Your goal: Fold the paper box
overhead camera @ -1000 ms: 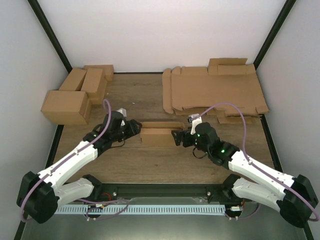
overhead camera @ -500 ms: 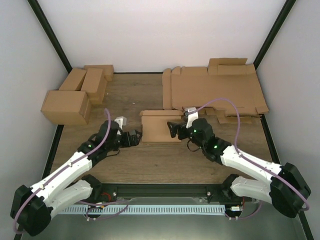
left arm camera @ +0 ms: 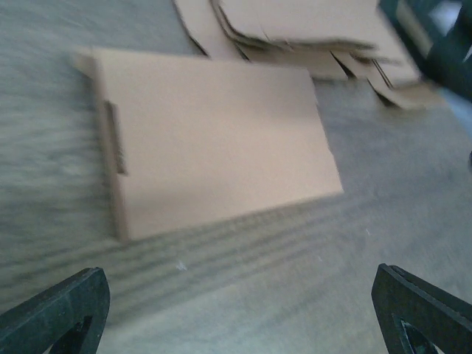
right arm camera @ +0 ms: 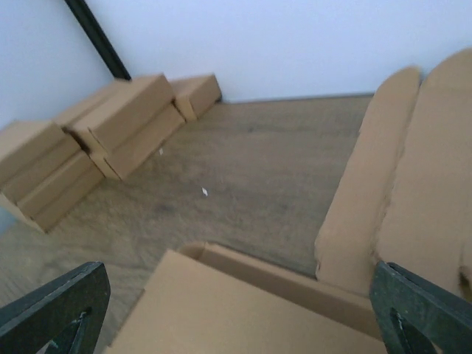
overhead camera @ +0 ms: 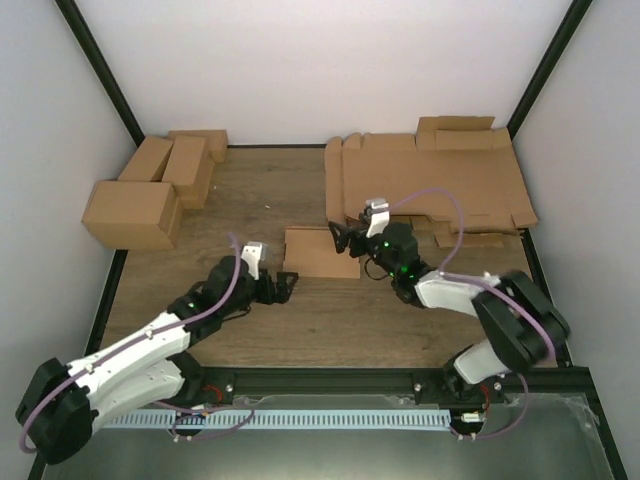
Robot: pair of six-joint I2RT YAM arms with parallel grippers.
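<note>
Left gripper (overhead camera: 285,283) has let go and backed off wide, right gripper (overhead camera: 343,238) also wide; paper box (overhead camera: 322,252) now lies closed, fold likely done.

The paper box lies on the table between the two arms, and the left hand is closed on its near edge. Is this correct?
Not quite. The paper box does lie on the table between the arms, but the left hand is open and apart from it, holding nothing. The left wrist view shows it spread wide, short of the box.
</note>
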